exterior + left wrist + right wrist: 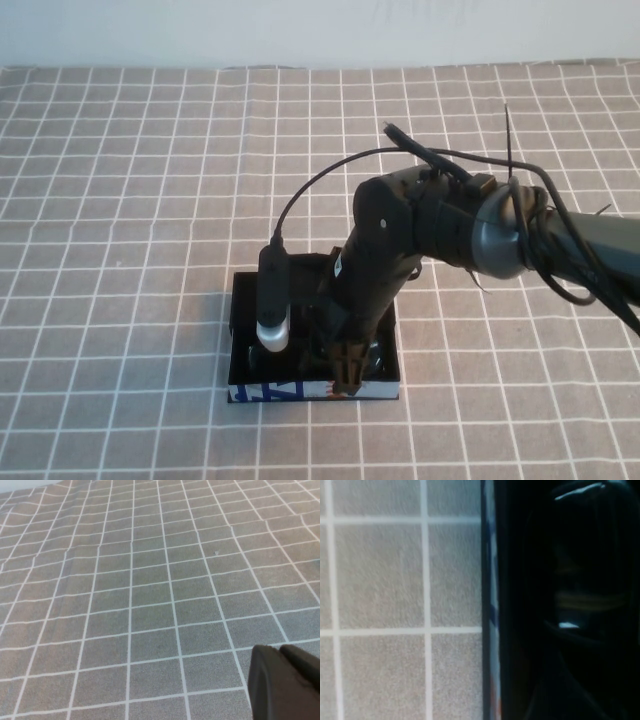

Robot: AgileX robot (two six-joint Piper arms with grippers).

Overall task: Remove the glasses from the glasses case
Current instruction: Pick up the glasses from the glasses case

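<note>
1. The right tool [349, 372] is down inside the glasses case [247, 300] at its near edge, and the right arm [440, 225] slants across from the right, blocking the case's right half from above.
2. A dark cable [310, 190] arcs over the case's far-left side to a black-and-white cylinder [272, 305] standing over the left half, so the way in there is tight.
3. The glasses [585, 580] show only as a dark glossy shape inside the case.
4. The desk [120, 200] lies open left, far and near of the case.
5. The left tool [285, 682] hovers over bare checked cloth.
</note>
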